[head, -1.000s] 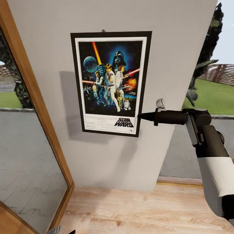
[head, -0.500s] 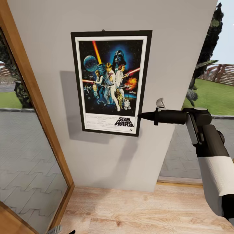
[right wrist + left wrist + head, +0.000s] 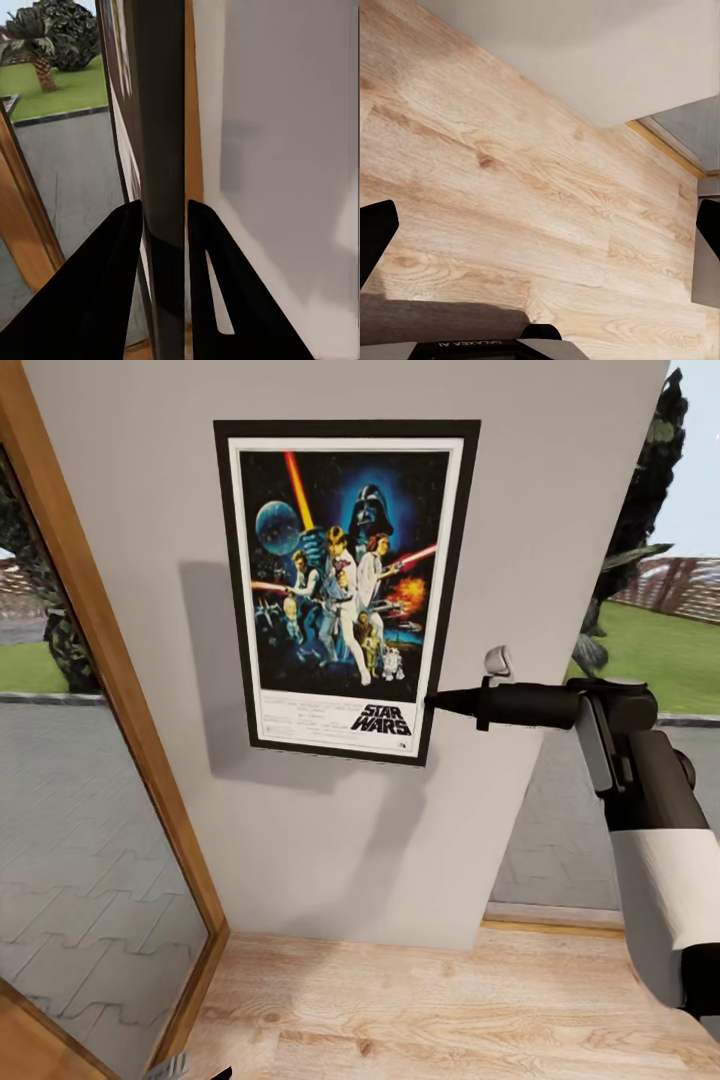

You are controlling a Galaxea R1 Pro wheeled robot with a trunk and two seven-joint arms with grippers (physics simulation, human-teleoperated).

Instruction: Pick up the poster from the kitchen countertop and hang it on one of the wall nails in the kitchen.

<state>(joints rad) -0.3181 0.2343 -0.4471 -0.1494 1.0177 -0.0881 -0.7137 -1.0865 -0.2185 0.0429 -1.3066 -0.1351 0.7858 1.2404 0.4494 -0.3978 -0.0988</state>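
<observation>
Poster [image 3: 345,590] is held a little off the grey wall [image 3: 560,510], a bit higher than a moment ago. The right pincer [image 3: 432,701] pinches its frame edge tight. I think it is being lifted to find the nail; the left pincer [image 3: 540,247] is wide open over the wood floor [image 3: 510,187], holding nothing.

A plain grey wall [image 3: 560,510] rises from a pale wood-plank floor [image 3: 420,1010]. A wood-framed glass panel [image 3: 70,780] stands beside it. Green lawn [image 3: 660,650] lies outside.
</observation>
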